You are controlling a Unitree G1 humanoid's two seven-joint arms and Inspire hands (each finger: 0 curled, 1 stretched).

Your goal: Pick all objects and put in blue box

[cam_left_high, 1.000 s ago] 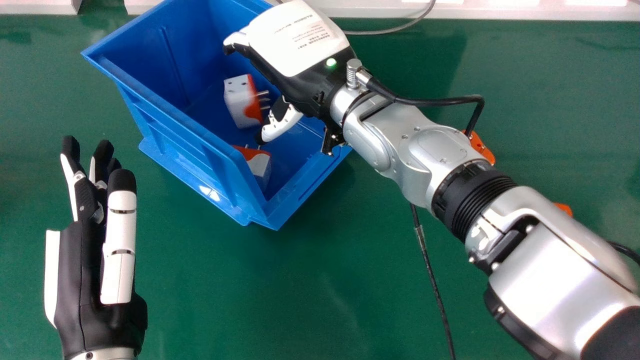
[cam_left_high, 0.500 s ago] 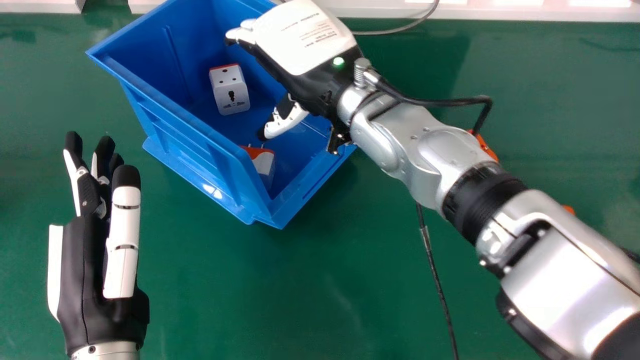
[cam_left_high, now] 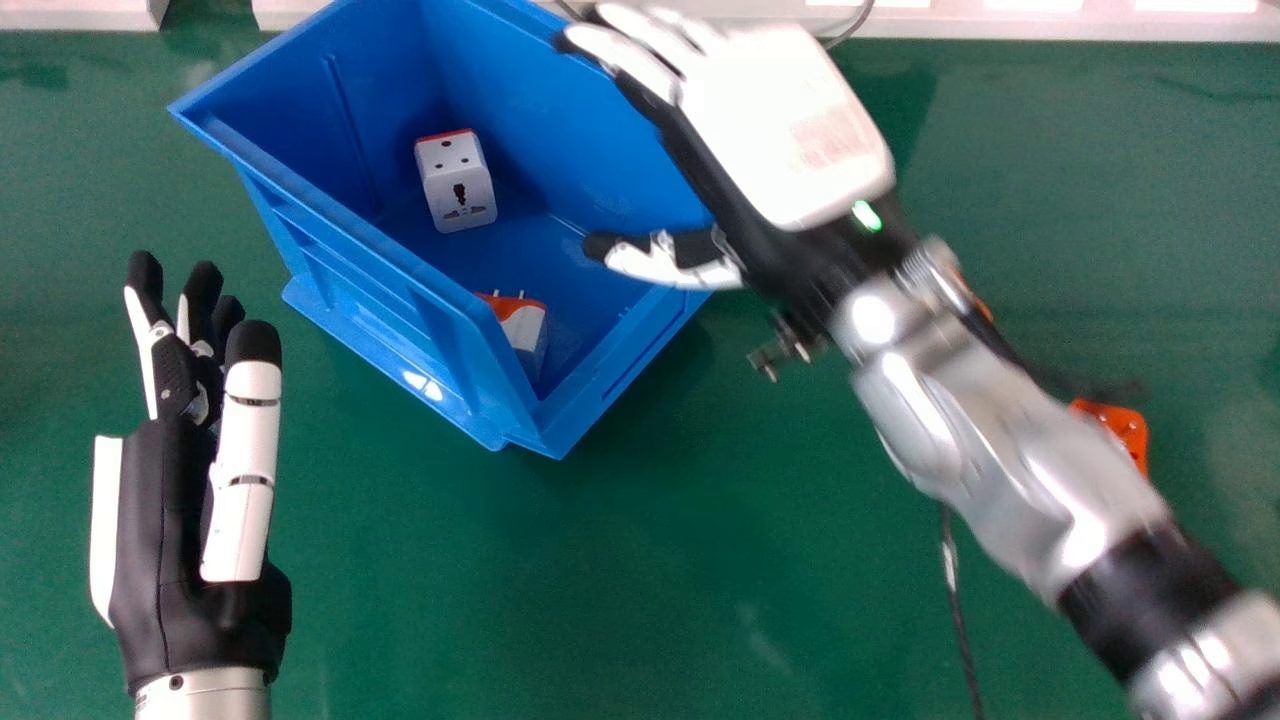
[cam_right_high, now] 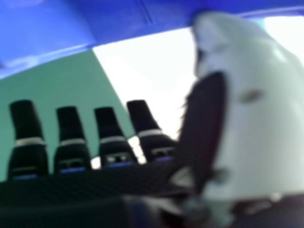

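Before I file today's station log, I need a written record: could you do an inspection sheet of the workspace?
Surface: green tabletop, flat.
Job's things: blue box; inside, a white adapter with its socket holes showing and an orange-and-white plug, prongs up.
Clutter: orange pieces partly behind the right arm; cannot tell what they are.
Hands: left hand open, beside the box; right hand open, thumb over the box's near-right rim area. Nothing seen held in either.
Cables: dark cable running from behind the right arm towards the near edge; grey cable at the far side.
Surroundings: white edging beyond the tabletop.
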